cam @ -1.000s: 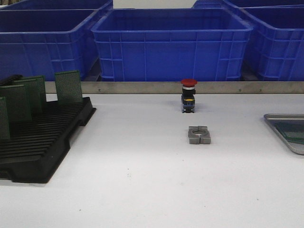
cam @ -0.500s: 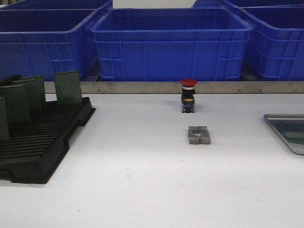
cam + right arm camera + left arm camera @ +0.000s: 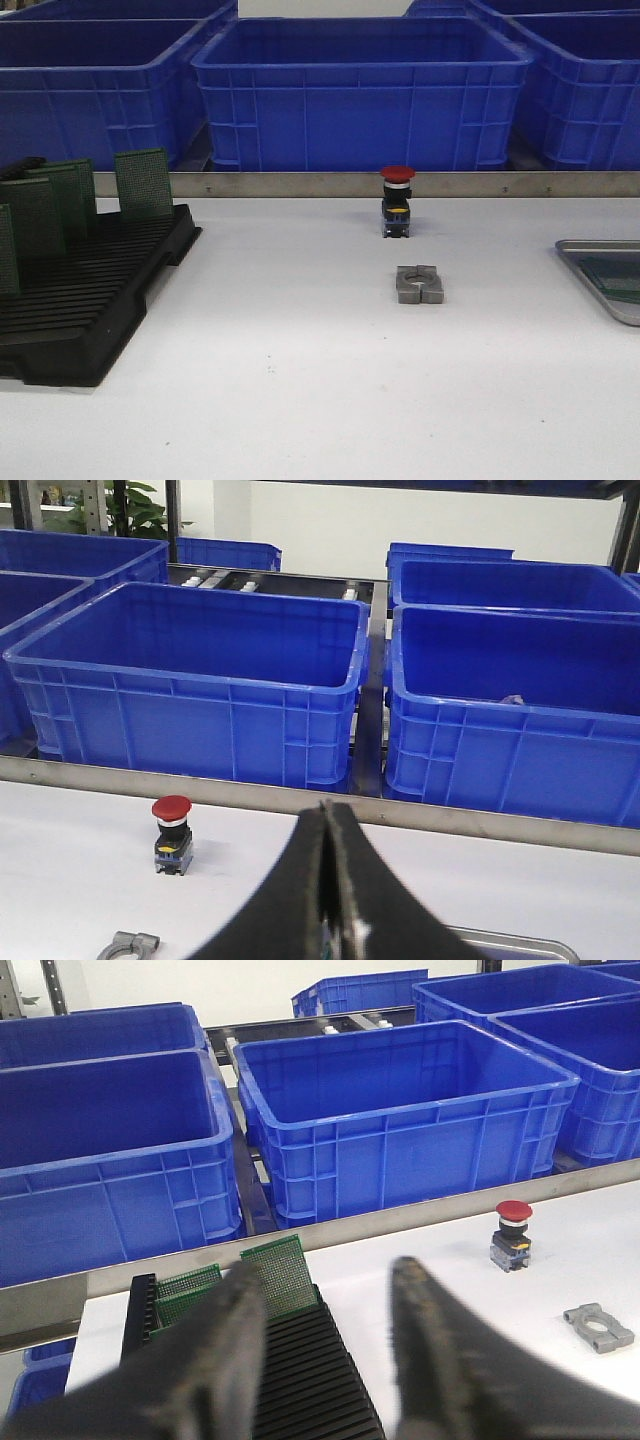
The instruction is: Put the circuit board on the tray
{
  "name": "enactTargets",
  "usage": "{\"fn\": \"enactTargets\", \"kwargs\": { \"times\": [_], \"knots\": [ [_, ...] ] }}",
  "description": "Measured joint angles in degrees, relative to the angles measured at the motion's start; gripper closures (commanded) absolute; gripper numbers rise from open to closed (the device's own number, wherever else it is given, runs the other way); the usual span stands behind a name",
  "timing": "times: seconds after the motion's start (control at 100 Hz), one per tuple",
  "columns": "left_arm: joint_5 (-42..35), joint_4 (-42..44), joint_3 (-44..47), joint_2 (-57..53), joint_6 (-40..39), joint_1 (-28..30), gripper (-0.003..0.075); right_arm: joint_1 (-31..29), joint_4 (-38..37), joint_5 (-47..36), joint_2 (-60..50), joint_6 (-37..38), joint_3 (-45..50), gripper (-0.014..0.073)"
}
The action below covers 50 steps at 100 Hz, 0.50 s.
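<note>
While nothing on the white table (image 3: pixel 300 380) has shifted over the last second, green perforated circuit boards (image 3: pixel 143 182) stand in the black slotted rack (image 3: pixel 90 300) at its left edge; grey metal tray (image 3: pixel 590 250) at right edge. Left gripper (image 3: pixel 330 1330) spread, empty; right gripper (image 3: pixel 328 880) pressed together. Pick not begun.

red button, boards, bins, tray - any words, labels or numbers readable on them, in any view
None can be read.
Red push button: yellow band on its body, too small to read.
Green circuit boards in the black rack: only dot grids.
Blue bins and tray: no markings show.
</note>
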Motion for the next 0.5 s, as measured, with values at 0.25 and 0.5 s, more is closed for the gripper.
{"fn": "enactTargets", "kwargs": {
  "times": [0.25,0.5],
  "knots": [
    [0.0,0.0,0.0,0.0,0.0,0.0,0.0738,0.0,0.0,0.0,0.0,0.0,0.0,0.0662],
    [0.0,0.0,0.0,0.0,0.0,0.0,0.0738,0.0,0.0,0.0,0.0,0.0,0.0,0.0662]
  ]
}}
